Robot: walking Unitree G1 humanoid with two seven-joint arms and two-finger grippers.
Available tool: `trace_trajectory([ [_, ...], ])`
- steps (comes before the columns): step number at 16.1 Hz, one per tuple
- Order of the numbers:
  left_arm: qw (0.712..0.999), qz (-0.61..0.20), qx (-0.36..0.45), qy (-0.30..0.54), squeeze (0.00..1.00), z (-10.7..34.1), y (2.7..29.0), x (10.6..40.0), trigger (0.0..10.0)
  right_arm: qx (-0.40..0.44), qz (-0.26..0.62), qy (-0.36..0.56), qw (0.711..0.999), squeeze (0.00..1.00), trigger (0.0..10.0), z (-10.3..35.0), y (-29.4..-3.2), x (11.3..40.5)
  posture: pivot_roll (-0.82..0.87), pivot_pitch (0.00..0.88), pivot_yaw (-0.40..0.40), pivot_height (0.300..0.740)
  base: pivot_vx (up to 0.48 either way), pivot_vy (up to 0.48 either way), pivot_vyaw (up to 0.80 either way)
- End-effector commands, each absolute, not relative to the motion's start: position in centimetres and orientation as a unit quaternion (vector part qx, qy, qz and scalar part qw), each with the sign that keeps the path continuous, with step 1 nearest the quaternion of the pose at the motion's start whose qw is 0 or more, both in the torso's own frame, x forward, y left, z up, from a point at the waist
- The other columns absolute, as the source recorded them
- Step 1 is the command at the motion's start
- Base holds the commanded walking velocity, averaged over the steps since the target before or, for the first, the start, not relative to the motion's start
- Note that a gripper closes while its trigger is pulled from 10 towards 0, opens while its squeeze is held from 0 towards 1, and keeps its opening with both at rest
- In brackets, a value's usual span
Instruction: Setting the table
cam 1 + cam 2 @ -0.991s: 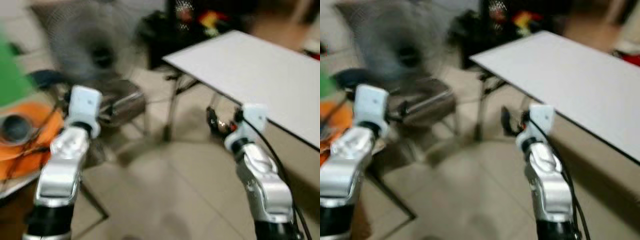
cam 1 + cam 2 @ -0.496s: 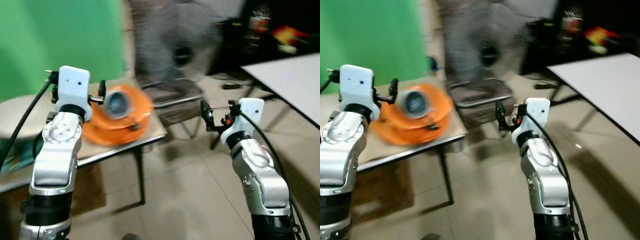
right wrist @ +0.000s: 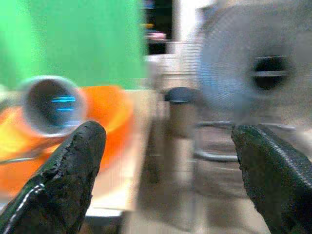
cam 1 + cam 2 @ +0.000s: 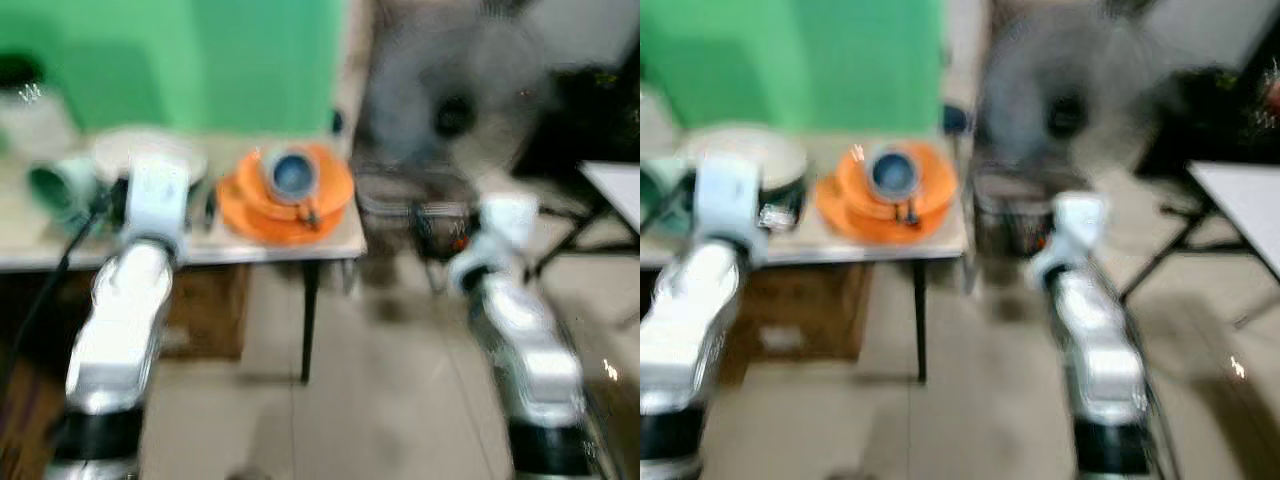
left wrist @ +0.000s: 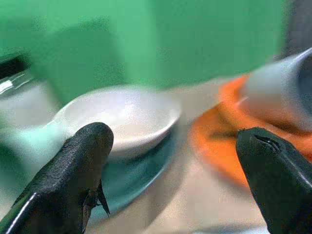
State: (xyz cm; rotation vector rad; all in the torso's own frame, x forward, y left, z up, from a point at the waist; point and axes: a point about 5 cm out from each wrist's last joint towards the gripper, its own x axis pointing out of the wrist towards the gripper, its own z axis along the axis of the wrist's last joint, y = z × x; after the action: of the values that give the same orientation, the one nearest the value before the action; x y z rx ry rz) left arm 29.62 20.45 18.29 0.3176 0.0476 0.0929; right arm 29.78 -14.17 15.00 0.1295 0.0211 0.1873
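Black fingers of my left gripper (image 5: pixel 170 180) and right gripper (image 3: pixel 165 170) are spread wide, empty. Beyond them, on the table (image 4: pixel 330 245), a cup (image 4: pixel 291 173) sits on orange plates (image 4: pixel 285 205), a white bowl (image 5: pixel 119 117) just beside these. A fan (image 4: pixel 455 105) stands right of the table.

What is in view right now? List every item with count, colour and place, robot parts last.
Side table: one, beige top, dark legs, before the green wall.
Orange plates: a stack, count unclear, on the table's right end.
Cup: one, grey with a blue inside, on the orange plates.
White bowl: one, on a teal plate, left of the orange plates.
Green cup: one, lying at the table's left.
Fan: one, grey, right of the table.
White table: one corner, far right.
Left gripper: open, before the bowl.
Right gripper: open, raised mid-air.
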Motion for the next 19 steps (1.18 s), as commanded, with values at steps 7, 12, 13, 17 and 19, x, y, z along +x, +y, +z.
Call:
trace_trajectory([
  [7,0.987,0.008,0.159,0.024,0.0,17.3,19.0,29.0,10.0,0.077,0.056,0.017,0.995,0.0,10.0,14.1,-15.3,28.9,0.11,0.0,-0.03,0.74,0.0,-0.222,0.57],
  [12,0.991,-0.038,0.127,0.02,0.0,16.7,17.7,28.4,10.0,0.078,0.019,0.007,0.997,0.0,10.0,13.9,-16.3,27.6,0.09,0.0,-0.003,0.74,0.058,0.0,0.0],
  [13,0.991,-0.044,0.124,0.018,0.0,16.7,17.6,28.2,10.0,0.066,0.02,0.008,0.998,0.0,10.0,13.9,-16.4,27.5,0.09,0.0,0.001,0.74,0.33,0.0,0.0],
  [17,0.989,-0.056,0.132,0.021,0.0,16.5,17.3,28.1,10.0,0.063,0.028,0.006,0.998,0.0,10.0,14.0,-15.7,27.5,0.09,0.0,0.008,0.74,0.406,0.0,0.53],
  [19,0.988,-0.057,0.139,0.02,0.0,16.7,17.4,28.2,10.0,0.072,0.024,0.005,0.997,0.0,10.0,14.1,-15.5,27.8,0.09,0.0,0.008,0.74,0.424,0.0,0.0],
])
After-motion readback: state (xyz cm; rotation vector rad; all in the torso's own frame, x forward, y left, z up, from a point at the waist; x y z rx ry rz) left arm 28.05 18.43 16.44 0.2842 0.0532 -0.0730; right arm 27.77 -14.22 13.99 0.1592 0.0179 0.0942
